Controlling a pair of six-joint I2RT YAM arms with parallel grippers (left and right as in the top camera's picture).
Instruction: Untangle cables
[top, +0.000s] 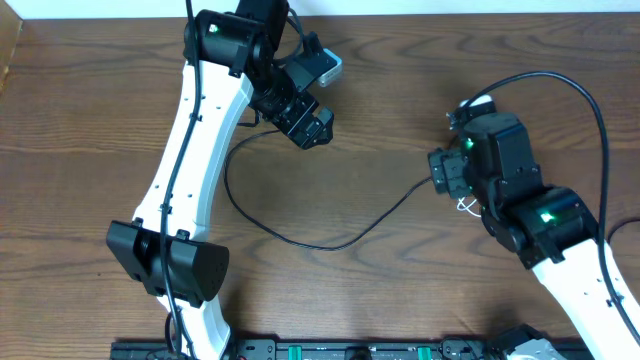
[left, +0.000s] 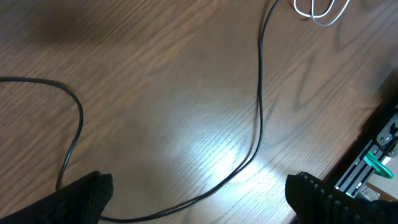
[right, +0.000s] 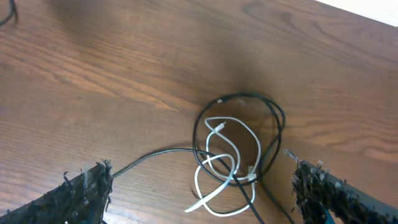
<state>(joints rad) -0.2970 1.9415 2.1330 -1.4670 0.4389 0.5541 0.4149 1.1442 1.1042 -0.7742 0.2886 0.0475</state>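
Closest to me are my right gripper's (right: 199, 180) two fuzzy black fingers (right: 81, 196), spread wide with nothing between them. Just below them sits the knot. The thin black cord (right: 239, 95) curls in a ring, and the short thin white cord (right: 217, 126) loops through it. Both lie flat on the brown wooden desk (top: 80, 120), toward its right edge.

I think they are light, soft, bendy and a bit slippery, so a pinch must be snug. The white loop poking out of the ring looks like the best place to grab.

From the knot the black cord sags toward the near edge, then climbs to my left gripper (left: 199, 193). Its fingers (left: 81, 199) are wide apart too, holding nothing, above the cord.

My right arm (top: 580, 270) is bent, with its wrist pointing down over the knot. My left arm (top: 195, 150) reaches long toward the far edge.
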